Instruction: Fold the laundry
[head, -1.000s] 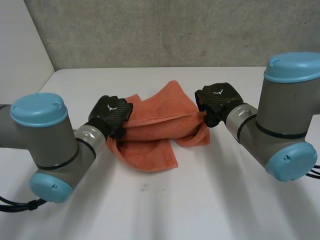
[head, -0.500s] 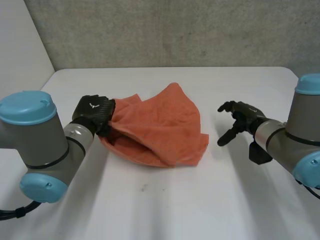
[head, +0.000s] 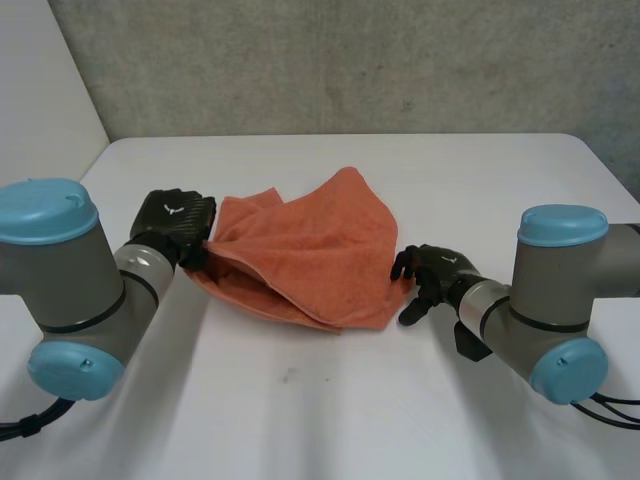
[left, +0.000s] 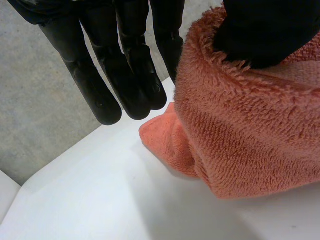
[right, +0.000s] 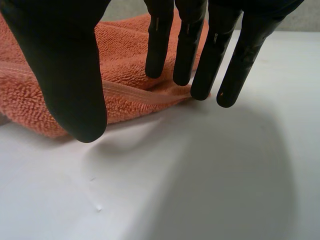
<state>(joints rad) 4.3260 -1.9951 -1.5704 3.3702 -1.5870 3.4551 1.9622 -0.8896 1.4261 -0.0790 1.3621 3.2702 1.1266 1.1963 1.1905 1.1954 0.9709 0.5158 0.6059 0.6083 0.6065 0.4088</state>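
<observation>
An orange towel (head: 310, 255) lies crumpled and partly folded in the middle of the white table (head: 340, 410). My left hand (head: 178, 222) is at the towel's left edge, which it holds slightly raised. In the left wrist view the towel (left: 250, 130) wraps over the thumb and sits against the straight fingers (left: 125, 75), pinched between them. My right hand (head: 432, 275) is open beside the towel's near right corner. Its straight fingers (right: 230, 50) hover just over the towel's hem (right: 120, 65) and the table.
A grey wall (head: 350, 60) rises behind the table's far edge. A white panel (head: 40, 90) stands at the far left. Bare tabletop stretches in front of the towel between my two arms.
My right hand let go of the towel, swung out to the right, then came back low to the towel's right corner. My left hand drew the left edge leftward. The towel dropped flatter.
</observation>
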